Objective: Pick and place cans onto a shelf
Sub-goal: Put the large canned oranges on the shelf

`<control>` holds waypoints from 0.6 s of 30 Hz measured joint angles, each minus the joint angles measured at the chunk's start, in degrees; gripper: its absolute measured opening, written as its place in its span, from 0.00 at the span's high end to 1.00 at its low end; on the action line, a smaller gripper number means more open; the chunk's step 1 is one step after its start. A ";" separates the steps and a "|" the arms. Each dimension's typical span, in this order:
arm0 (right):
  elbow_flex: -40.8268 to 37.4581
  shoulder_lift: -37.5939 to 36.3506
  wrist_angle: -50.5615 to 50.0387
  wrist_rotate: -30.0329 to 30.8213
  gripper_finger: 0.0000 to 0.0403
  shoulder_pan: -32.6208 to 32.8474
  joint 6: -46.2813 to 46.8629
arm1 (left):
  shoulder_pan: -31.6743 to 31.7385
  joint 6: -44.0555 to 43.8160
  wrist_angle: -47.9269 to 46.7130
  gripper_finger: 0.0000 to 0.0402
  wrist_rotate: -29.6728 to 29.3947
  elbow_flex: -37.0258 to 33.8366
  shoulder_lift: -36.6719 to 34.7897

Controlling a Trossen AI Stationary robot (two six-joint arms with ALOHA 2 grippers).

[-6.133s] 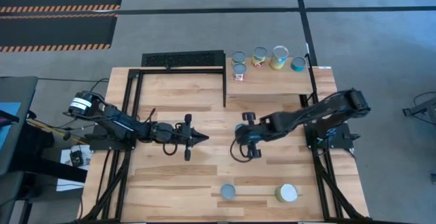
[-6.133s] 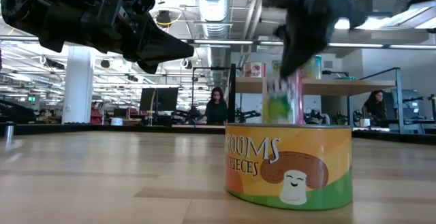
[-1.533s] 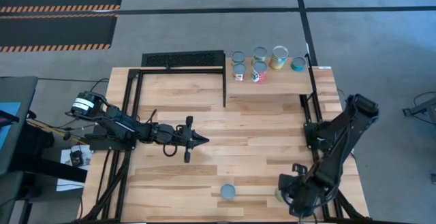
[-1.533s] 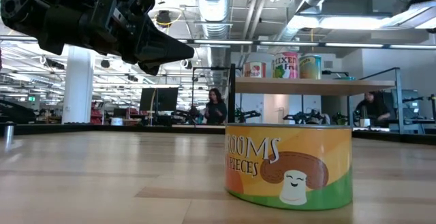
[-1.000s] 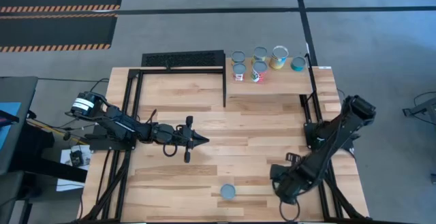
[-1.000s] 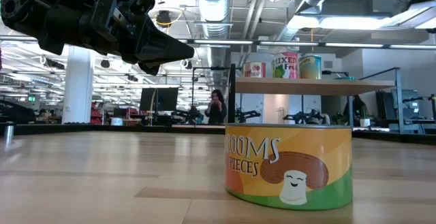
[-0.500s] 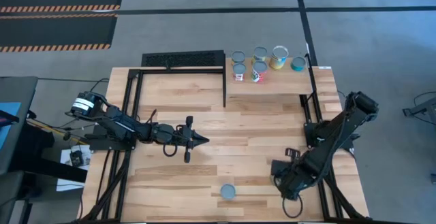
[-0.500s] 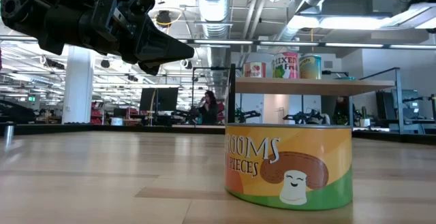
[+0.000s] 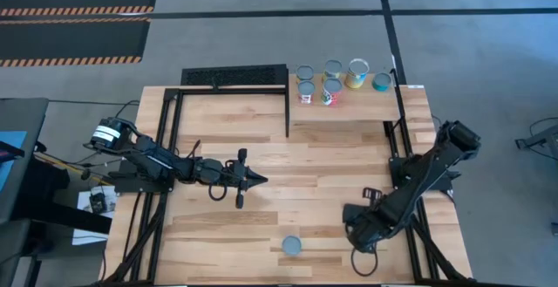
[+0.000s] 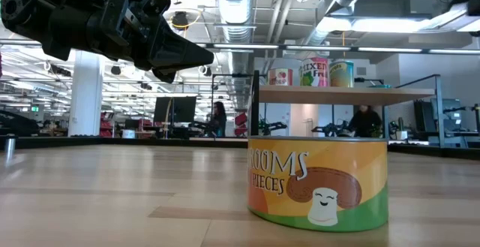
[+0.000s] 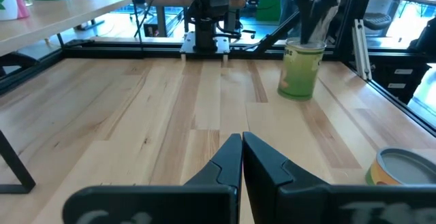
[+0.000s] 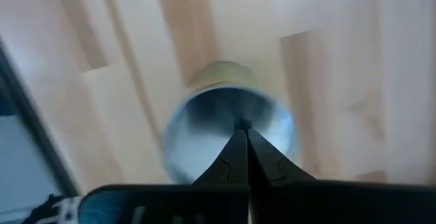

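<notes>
A can with a yellow-green label [image 11: 300, 69] stands upright on the table's near right. My right gripper [image 12: 240, 125] is shut, points down over its silvery top [image 12: 204, 125] and hides it in the high view [image 9: 359, 239]. A mushroom-label can [image 10: 319, 183] stands at the near middle [image 9: 291, 246]. Several cans [image 9: 332, 81] stand on the wooden shelf [image 9: 357, 105] at the far right. My left gripper [image 9: 260, 179] is shut and empty above the table's middle. My right gripper comes at the yellow-green can from above, its shut fingertips [image 11: 315, 37] at the middle of the can's top. I cannot tell whether they touch it. The can stands on the table.
A black perforated rack [image 9: 234, 76] stands at the far edge, left of the shelf. Black frame bars [image 9: 288, 112] run beside the shelf and along both table sides. Bare wood [image 9: 305, 165] lies between the arms. People move in the room behind [image 10: 217, 119].
My right gripper has moved from the table's middle to over the yellow-green can. The can has not moved.
</notes>
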 joint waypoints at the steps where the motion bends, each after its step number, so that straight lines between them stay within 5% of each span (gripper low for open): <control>1: 0.00 0.00 -0.59 0.21 0.99 -0.50 -0.60 | 0.00 -0.01 0.00 1.00 0.01 0.00 0.00; 18: -3.01 -0.45 -4.78 1.99 0.98 -6.58 -5.95 | 0.01 -0.26 0.00 1.00 0.00 0.00 0.00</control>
